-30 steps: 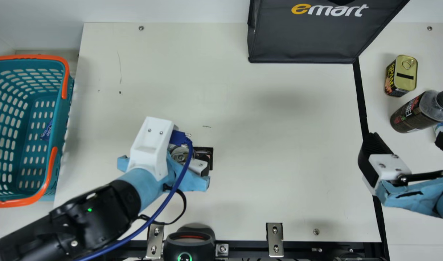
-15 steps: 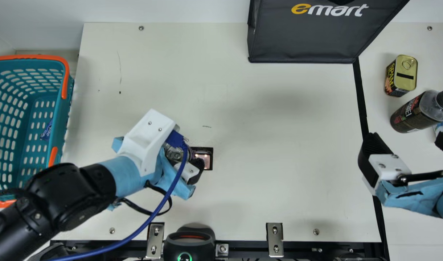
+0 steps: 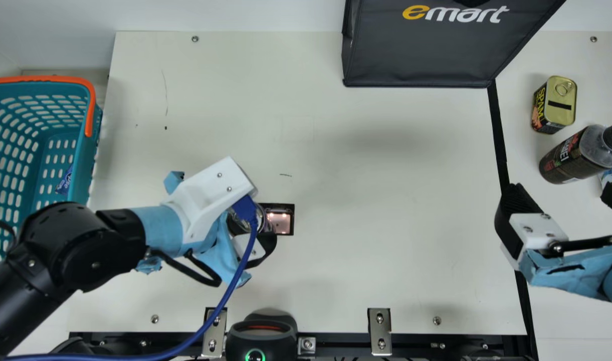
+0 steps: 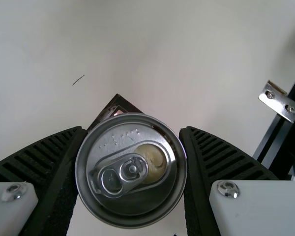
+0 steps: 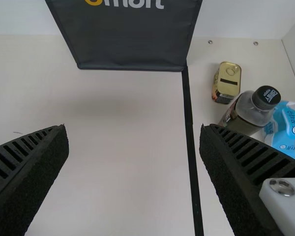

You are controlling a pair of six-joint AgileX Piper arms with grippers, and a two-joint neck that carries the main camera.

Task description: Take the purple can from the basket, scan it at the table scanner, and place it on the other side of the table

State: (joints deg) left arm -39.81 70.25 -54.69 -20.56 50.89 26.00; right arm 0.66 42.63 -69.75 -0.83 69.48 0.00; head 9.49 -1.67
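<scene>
- The left gripper (image 4: 132,129) was clamped on the purple can (image 4: 113,147), a ribbed finger against each side, the lid turned to its wrist camera.
- The can was just beside the lit window of the table scanner (image 3: 279,222); whether its base touched the table (image 3: 386,225) could not be told.
- The step in hand looked to be the scan. Whether the code had been read could not be told; if not, the can probably needed a slow turn by the glass.
- After that the move called for was a level carry to the basket on the left; a loose grip could let the round can slip.
- Over on the right side was the right gripper (image 5: 133,128), fingers wide apart and nothing between them.
- Beyond the black strip (image 3: 496,125) stood a tin (image 3: 561,100) near a dark bottle (image 3: 561,160).
- Off to the left was the teal basket (image 3: 81,165), a blue packet (image 3: 64,180) inside.
- A black bag (image 3: 416,55) was at the far edge, before a pale wall (image 3: 235,15).
</scene>
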